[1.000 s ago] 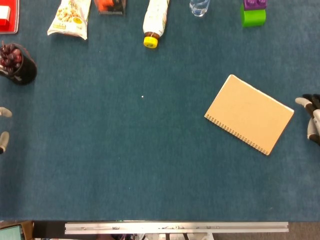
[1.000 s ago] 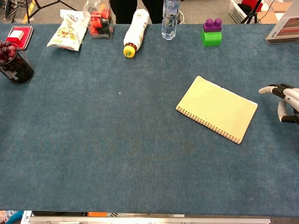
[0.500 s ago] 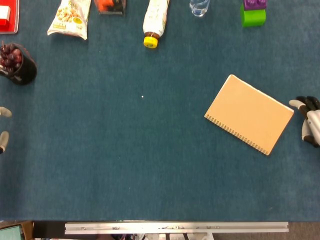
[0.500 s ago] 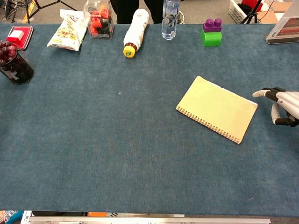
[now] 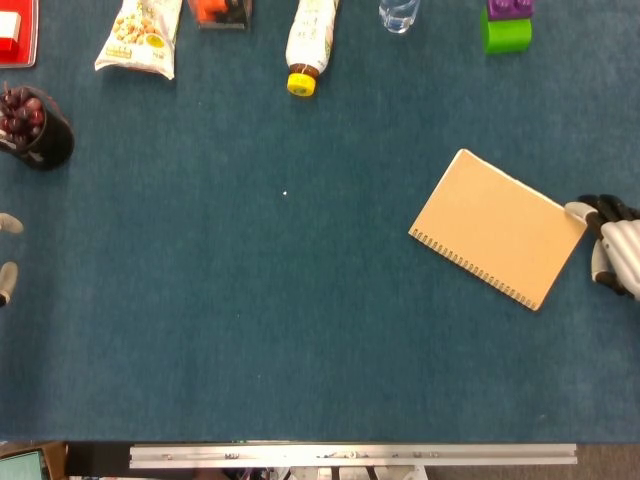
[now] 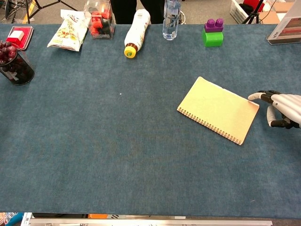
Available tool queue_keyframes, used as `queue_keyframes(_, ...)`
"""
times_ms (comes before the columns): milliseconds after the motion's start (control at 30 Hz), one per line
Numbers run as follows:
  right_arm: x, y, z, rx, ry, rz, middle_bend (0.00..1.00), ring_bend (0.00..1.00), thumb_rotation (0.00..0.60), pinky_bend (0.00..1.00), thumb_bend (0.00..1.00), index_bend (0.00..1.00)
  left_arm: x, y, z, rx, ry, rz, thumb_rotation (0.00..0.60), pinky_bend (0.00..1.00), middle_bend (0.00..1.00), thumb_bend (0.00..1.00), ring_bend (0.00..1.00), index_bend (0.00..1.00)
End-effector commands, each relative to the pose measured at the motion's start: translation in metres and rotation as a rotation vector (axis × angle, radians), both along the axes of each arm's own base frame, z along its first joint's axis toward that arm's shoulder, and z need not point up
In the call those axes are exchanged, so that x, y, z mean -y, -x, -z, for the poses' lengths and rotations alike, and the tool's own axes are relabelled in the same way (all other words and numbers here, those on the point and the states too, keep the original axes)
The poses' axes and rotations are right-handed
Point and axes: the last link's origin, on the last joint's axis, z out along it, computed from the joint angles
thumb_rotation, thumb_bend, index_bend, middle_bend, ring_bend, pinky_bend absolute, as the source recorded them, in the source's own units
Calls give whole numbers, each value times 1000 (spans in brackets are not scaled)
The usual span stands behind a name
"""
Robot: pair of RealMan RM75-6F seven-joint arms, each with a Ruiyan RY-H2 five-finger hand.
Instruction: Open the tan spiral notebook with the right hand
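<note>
The tan spiral notebook point(image 5: 498, 228) point(image 6: 218, 109) lies closed and flat on the blue table, turned at an angle, its wire spine along the lower-left edge. My right hand point(image 5: 611, 243) point(image 6: 278, 108) sits just off the notebook's right corner, fingers apart and holding nothing. One fingertip reaches the corner of the cover; I cannot tell whether it touches. Only the fingertips of my left hand point(image 5: 7, 255) show, at the far left edge of the head view, apart and holding nothing.
Along the far edge stand a snack bag point(image 6: 67, 31), a lying white bottle with a yellow cap point(image 6: 135, 33), a clear water bottle point(image 6: 171, 20) and a green and purple block point(image 6: 212, 33). A dark cup of red fruit point(image 6: 14, 63) stands at far left.
My right hand has slid left toward the notebook, from a clear gap to its right corner. The notebook and left hand have not moved.
</note>
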Motion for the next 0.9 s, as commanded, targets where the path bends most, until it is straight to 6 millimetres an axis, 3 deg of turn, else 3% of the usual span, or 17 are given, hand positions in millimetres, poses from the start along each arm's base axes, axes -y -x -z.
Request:
queue_keyframes(33, 0, -1, 2, 5, -7, -1, 116, 70, 600, 185, 885, 168, 0, 0, 0, 0, -1, -1, 600, 257, 111, 321, 164, 374)
queue_keyframes(367, -3, -6, 8, 57, -54, 13, 116, 70, 600, 185, 885, 168, 0, -1, -1, 2, -4, 2, 600, 257, 110, 322, 164, 374)
queue_keyframes(900, -10, -19, 2, 160, -134, 39, 116, 70, 600, 185, 885, 168, 0, 0, -1, -1, -3, 1, 600, 257, 110, 322, 164, 374)
